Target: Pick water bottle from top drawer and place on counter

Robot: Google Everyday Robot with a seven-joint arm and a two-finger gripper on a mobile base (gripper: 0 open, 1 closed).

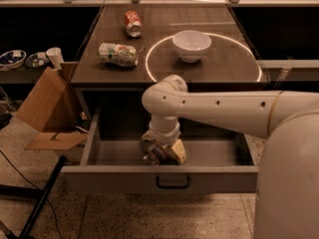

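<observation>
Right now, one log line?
claw: in top drawer, at water bottle | counter: bottle not placed

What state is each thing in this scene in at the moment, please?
Drawer: pulled open.
Water bottle: lying in the drawer, at the end effector.
End effector: down inside the drawer, at the water bottle.
Soda can: on its side on the counter.
Snack bag: lying on the counter.
Bowl: upright, inside the white circle.
Cardboard box: flaps open.
</observation>
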